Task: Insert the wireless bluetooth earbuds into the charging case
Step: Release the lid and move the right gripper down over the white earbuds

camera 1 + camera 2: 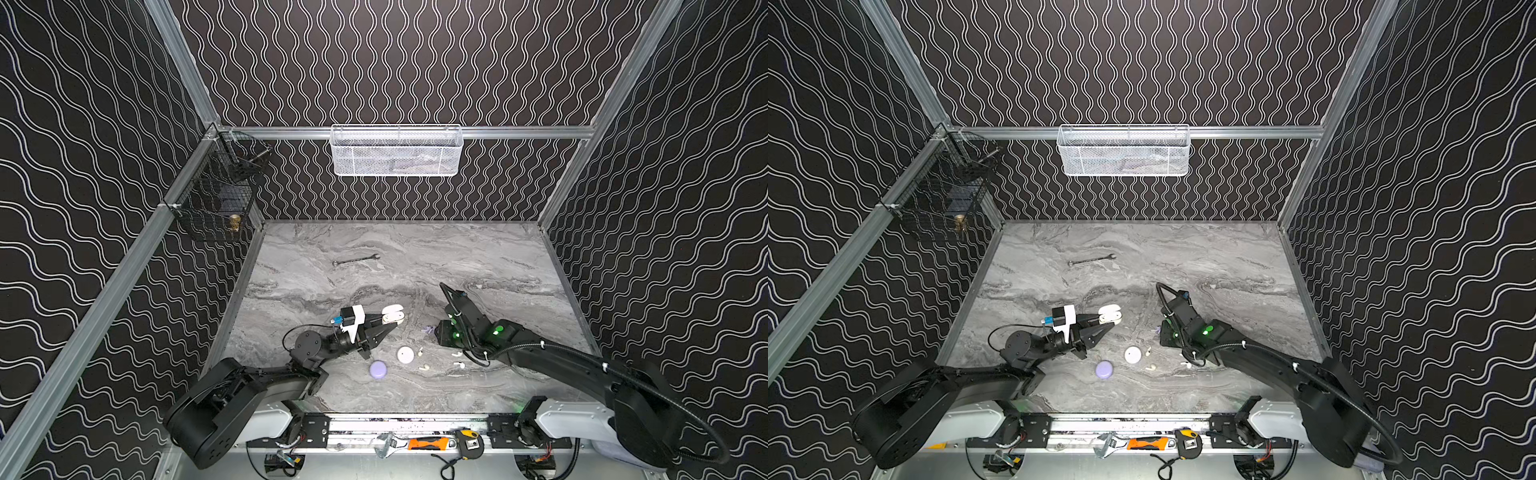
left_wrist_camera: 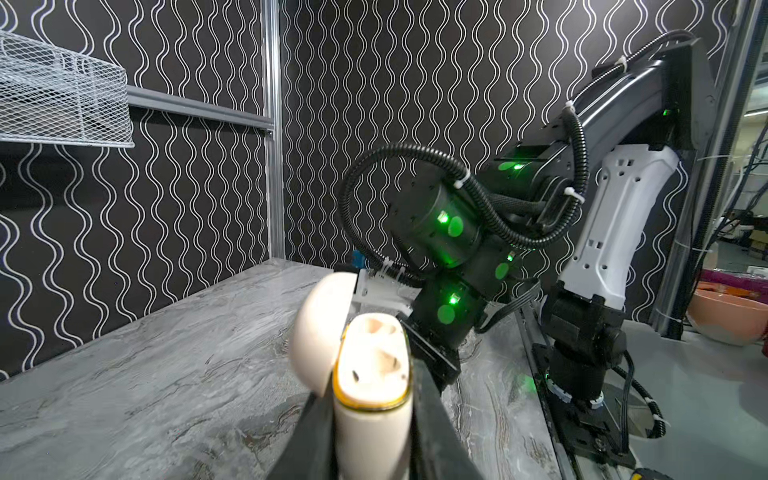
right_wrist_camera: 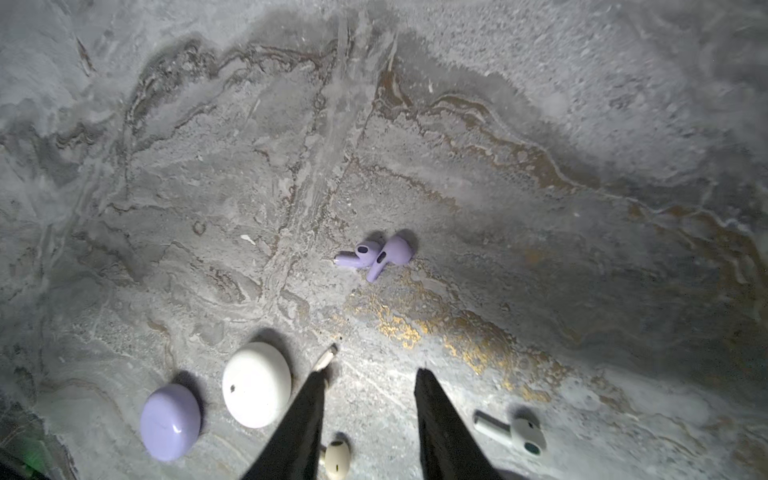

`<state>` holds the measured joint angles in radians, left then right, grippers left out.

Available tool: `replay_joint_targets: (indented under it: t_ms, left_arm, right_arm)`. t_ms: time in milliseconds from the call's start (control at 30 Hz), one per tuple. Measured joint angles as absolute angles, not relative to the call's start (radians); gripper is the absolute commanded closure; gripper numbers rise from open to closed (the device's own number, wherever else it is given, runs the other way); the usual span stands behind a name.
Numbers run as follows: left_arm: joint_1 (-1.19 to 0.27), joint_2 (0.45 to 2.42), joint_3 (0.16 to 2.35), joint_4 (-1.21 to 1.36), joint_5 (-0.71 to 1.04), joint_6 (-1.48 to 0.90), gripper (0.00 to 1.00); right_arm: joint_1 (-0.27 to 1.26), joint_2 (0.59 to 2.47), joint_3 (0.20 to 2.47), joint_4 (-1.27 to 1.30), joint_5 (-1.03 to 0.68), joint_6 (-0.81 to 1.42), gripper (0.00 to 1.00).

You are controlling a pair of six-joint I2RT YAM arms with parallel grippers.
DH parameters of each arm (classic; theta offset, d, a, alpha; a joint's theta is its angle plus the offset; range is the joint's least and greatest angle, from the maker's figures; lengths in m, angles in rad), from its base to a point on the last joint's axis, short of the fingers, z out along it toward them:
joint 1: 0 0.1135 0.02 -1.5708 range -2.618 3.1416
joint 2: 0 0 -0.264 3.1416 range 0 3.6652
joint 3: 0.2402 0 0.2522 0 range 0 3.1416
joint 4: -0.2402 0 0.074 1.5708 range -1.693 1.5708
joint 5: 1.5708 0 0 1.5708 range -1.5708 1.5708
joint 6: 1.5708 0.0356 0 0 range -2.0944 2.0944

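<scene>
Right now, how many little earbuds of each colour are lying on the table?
Lavender earbuds: 2
Cream earbuds: 2
White earbuds: 2
Total: 6
</scene>
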<state>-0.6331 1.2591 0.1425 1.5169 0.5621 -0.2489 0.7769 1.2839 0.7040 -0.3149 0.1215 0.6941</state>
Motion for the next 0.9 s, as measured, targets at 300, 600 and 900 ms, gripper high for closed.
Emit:
replay_joint_targets:
  t_ms: [300, 600, 900]
  left_arm:
    - [-0.633, 1.265, 0.138, 1.516, 0.562, -0.232, 1.00]
    - [-0.633, 1.261, 0.142, 1.516, 0.574, -0.232, 1.00]
    - [-0.633, 1.260, 0.115, 1.517, 0.505, -0.232, 1.00]
  right_arm:
    - [0.749, 1.427, 0.767, -0.314, 0.119, 0.648, 0.62]
    - [0.724, 1.540, 0.837, -0.314, 0.121, 0.616, 0.63]
    - [0.813, 1.453, 0.815, -0.313, 0.121, 0.584, 0.52]
